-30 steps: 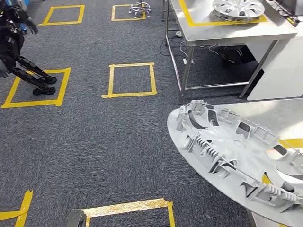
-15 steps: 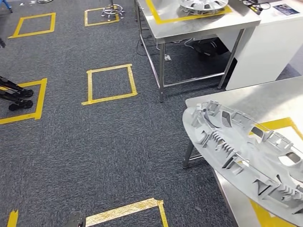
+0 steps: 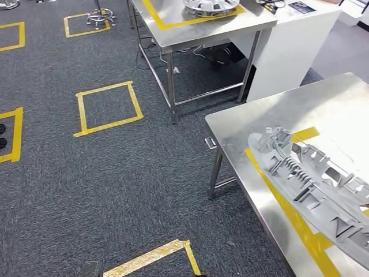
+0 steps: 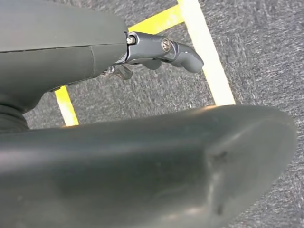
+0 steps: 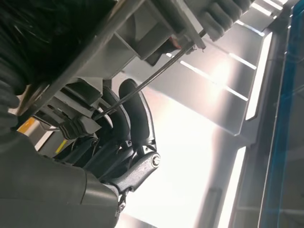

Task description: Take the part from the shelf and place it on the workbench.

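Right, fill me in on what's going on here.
The robot is carrying a grey wheel cover, underside up, over the near steel workbench, above its yellow tape marking. The right wrist view shows the right hand gripping the cover's ribbed edge. The left hand holds nothing and hangs above the carpet. Whether the cover already rests on the bench is unclear. Another wheel cover lies on the far table.
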Controlling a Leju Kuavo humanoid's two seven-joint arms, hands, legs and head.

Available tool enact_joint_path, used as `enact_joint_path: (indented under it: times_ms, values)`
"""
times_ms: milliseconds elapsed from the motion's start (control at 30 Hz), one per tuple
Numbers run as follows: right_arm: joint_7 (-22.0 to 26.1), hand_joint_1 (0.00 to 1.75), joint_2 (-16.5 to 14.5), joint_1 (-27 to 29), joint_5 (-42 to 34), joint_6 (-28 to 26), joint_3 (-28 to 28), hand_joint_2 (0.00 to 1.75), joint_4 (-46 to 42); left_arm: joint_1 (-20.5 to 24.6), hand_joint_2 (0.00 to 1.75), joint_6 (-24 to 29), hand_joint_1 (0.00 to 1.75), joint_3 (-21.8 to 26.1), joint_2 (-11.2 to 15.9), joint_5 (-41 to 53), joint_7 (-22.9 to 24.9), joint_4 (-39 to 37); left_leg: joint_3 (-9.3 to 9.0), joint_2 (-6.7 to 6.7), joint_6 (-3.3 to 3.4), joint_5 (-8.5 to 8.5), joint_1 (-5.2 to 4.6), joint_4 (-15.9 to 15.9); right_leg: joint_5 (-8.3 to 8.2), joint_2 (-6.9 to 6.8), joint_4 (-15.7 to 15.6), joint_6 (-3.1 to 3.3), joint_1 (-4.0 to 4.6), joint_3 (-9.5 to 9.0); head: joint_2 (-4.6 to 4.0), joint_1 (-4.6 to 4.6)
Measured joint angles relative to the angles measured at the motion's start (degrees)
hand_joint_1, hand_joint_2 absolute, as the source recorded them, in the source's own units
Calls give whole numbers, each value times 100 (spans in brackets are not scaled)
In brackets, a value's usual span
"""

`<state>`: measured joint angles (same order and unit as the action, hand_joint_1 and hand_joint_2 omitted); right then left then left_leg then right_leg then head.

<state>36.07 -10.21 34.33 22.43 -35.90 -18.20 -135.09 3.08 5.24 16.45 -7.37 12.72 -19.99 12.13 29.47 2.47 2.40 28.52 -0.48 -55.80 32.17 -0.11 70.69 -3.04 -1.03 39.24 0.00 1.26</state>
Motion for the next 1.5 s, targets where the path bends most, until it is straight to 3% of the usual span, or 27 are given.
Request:
enact_joint_path:
  times_ms: [67,133,200,267,333,400,433,467,533,600,667,733,800,900,967,1000,1067,1133,1233,1300,1333,1400,1433,1467,1500]
  values:
    - [8,175,-53,-4,10,13,-32,175,-9,5,0,-5,0,4,3,-2,-4,0,-2,88,-55,36,-5,-44,-283,-138,-830,-1,-5,-484,0,1]
    - [36,175,-128,-12,14,61,-57,175,-29,10,0,-9,0,7,10,-3,-10,0,2,142,-118,66,-22,-91,-353,-197,-1232,76,16,-726,0,-6]
    - [73,175,-217,-11,23,125,-110,175,-45,16,0,-10,0,8,14,-3,-14,0,-2,188,-164,67,-20,-105,-363,-129,-1238,172,36,-726,0,-11]
    - [100,175,-294,-9,37,173,-165,175,-58,25,0,-12,0,12,14,1,-15,0,30,131,-219,164,5,-206,-389,-71,-1252,242,31,-718,0,-16]
    - [110,175,-366,-15,45,210,-206,175,-72,23,0,-15,0,24,14,14,-17,0,240,-51,-267,495,31,-712,-413,-12,-1265,302,22,-707,0,-33]
    - [110,175,-432,-22,44,248,-263,175,-75,6,0,-17,0,40,14,35,-19,0,592,-169,-279,865,41,-1515,-426,68,-1263,333,37,-682,0,-41]
    - [107,175,-461,-23,43,272,-298,175,-75,-4,0,-19,0,47,14,44,-19,0,709,-187,-273,929,41,-1775,-432,117,-1262,342,48,-674,0,-42]
    - [102,175,-490,-23,43,298,-339,175,-75,-11,0,-20,0,51,14,49,-19,0,734,-199,-258,877,40,-1826,-436,170,-1260,347,57,-669,0,-42]
    - [93,175,-543,-24,43,348,-424,175,-75,-15,0,-21,0,56,14,53,-19,0,464,-272,-200,476,33,-1239,-443,273,-1259,348,68,-679,0,-42]
    - [88,175,-595,-43,53,428,-518,175,-75,-14,0,-21,0,64,22,56,-23,0,110,-489,-133,152,25,-452,-456,367,-1250,323,68,-669,0,-38]
    - [73,175,-657,-96,80,580,-650,175,-74,-12,0,-21,0,76,30,63,-34,0,-5,-613,-104,103,9,-145,-493,457,-1245,259,45,-612,0,-40]
    - [41,175,-722,-138,111,723,-812,175,-73,-7,0,-21,0,84,23,68,-50,0,-9,-537,-79,67,7,-71,-524,531,-1254,186,20,-557,0,-45]
    - [0,175,-758,-165,119,809,-974,175,-67,-6,0,-20,0,93,17,69,-64,0,-33,-434,-31,1,23,31,-386,395,-1066,140,31,-437,0,-29]
    - [-64,175,-787,-275,83,906,-1181,175,-30,-23,0,-15,0,105,16,73,-73,0,-37,-249,6,-32,11,74,121,97,-83,83,35,29,0,-2]
    - [-102,175,-803,-316,71,966,-1291,175,5,-35,0,-15,0,109,15,80,-73,0,-32,-126,5,-23,3,69,199,46,281,48,24,177,0,2]
    - [-116,175,-808,-322,70,992,-1346,175,21,-34,0,-15,0,109,14,84,-73,0,-34,-76,-3,-17,4,65,88,25,144,36,18,88,0,2]
    - [-129,175,-815,-333,72,1026,-1429,175,47,-26,0,-15,0,110,10,86,-73,0,-45,3,-41,8,3,42,-232,-98,-637,20,6,-358,0,3]
    - [-133,175,-821,-352,72,1031,-1476,175,63,-15,0,-13,0,111,10,86,-73,0,-44,54,-101,45,-20,-5,-379,-187,-1228,71,15,-709,0,-5]
    - [-158,175,-844,-366,73,1050,-1549,175,76,-4,0,-10,0,113,14,86,-73,0,-42,97,-172,68,-24,-41,-385,-124,-1301,192,39,-756,0,-18]
    - [-192,175,-860,-375,80,1099,-1597,175,82,0,0,-10,0,114,14,87,-75,0,28,-3,-228,218,1,-224,-406,-73,-1314,262,29,-751,0,-27]
    - [-210,175,-868,-387,87,1131,-1614,175,87,-1,0,-10,0,114,14,87,-76,0,143,-80,-255,385,13,-489,-417,-46,-1321,295,24,-750,0,-34]
    - [-252,175,-879,-417,108,1204,-1645,175,105,-12,0,-11,0,114,14,89,-78,0,507,-179,-275,777,25,-1300,-425,22,-1319,329,34,-735,0,-40]
    - [-277,175,-882,-427,121,1245,-1665,175,118,-22,0,-11,0,114,14,91,-78,0,675,-189,-272,894,27,-1653,-427,63,-1318,335,42,-732,0,-40]
    - [-309,175,-884,-432,144,1292,-1690,175,134,-30,0,-13,0,114,14,93,-78,0,761,-195,-260,896,26,-1820,-429,107,-1317,337,51,-732,0,-39]
    - [-347,175,-884,-435,176,1338,-1717,175,154,-37,0,-14,0,115,15,95,-78,0,741,-204,-240,778,25,-1749,-429,154,-1316,337,59,-737,0,-39]
